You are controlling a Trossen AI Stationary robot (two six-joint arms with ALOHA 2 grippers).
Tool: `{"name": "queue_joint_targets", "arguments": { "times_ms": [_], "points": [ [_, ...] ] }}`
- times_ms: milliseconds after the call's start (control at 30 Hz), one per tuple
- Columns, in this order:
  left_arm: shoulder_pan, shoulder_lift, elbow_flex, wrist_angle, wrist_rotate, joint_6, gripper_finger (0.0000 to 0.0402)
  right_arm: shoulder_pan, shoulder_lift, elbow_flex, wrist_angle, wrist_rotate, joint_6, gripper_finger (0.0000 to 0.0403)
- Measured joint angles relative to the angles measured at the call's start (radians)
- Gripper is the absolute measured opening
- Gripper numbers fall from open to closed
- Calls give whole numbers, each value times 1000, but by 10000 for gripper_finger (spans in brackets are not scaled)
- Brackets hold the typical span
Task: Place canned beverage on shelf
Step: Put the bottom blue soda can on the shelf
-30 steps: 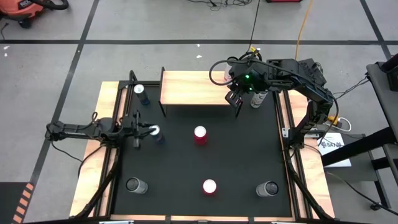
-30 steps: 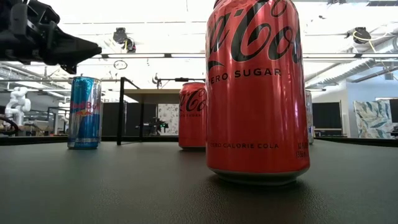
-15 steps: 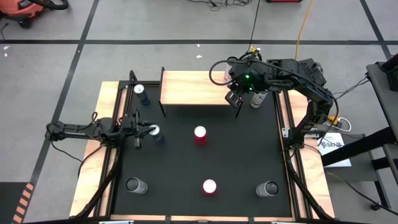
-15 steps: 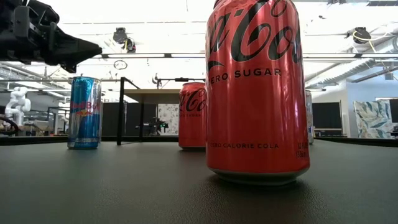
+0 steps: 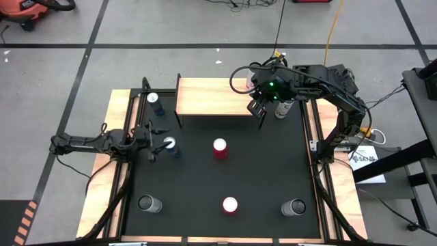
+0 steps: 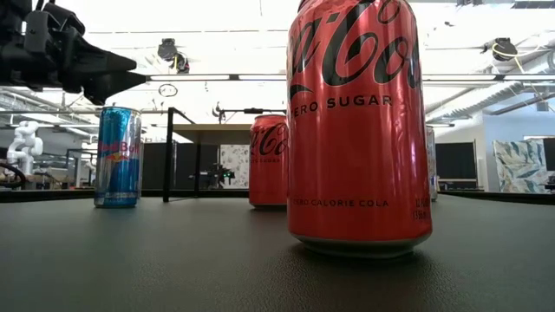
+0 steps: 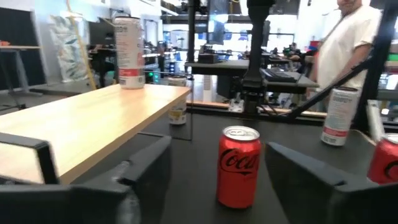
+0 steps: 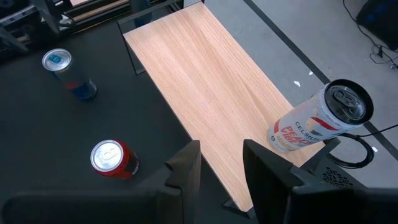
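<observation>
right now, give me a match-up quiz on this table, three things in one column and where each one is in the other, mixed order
Things:
1. white can with red lettering
2. left gripper
3. right gripper

Places:
A. next to a blue can at the left side of the table
B. above the right end of the shelf
C. standing on the shelf

Pairs: 1-C, 2-A, 3-B
</observation>
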Motion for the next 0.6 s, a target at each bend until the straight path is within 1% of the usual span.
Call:
{"name": "queue_joint_targets", "arguments": {
  "times_ms": [100,200,400,600],
  "points": [
    [0,0,0,0,39,-7,300,0,0,0,0,0,0,107],
    [0,0,0,0,43,-3,313,0,0,0,0,0,0,107],
    [2,0,0,7,59,-8,316,0,0,0,5,0,0,107],
    [2,0,0,36,81,-11,316,0,0,0,51,0,0,107]
  ]
}}
